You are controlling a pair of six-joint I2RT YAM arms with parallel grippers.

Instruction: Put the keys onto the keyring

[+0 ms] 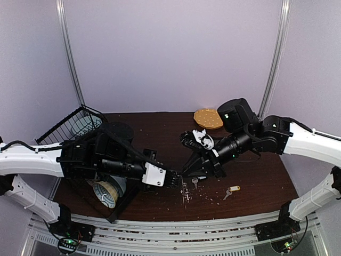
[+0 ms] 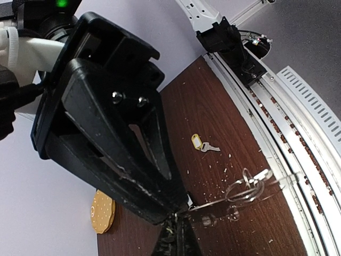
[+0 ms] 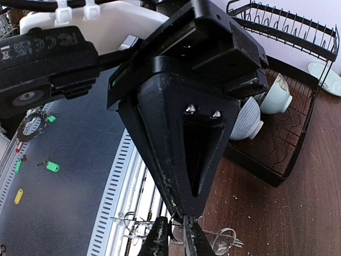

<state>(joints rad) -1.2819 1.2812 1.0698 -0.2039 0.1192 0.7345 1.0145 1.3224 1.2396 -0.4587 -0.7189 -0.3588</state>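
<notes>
Keyring [image 2: 246,186] wire runs out from the spot where both pincers meet, tip to tip, high over the table [image 1: 256,176]. On that wire the left gripper [image 2: 178,223] looks pinched shut. Opposite, the right gripper [image 3: 175,220] straddles the same wire, and I cannot tell whether it clamps. Well apart, toward the right arm's side, the yellow-tagged key [image 1: 231,191] lies flat, its long axis slanting from tag down toward the near edge. Down below the tips lies a second small key [image 1: 195,182]. Both keys sit nearer the right arm, so fetching likely falls to it.
</notes>
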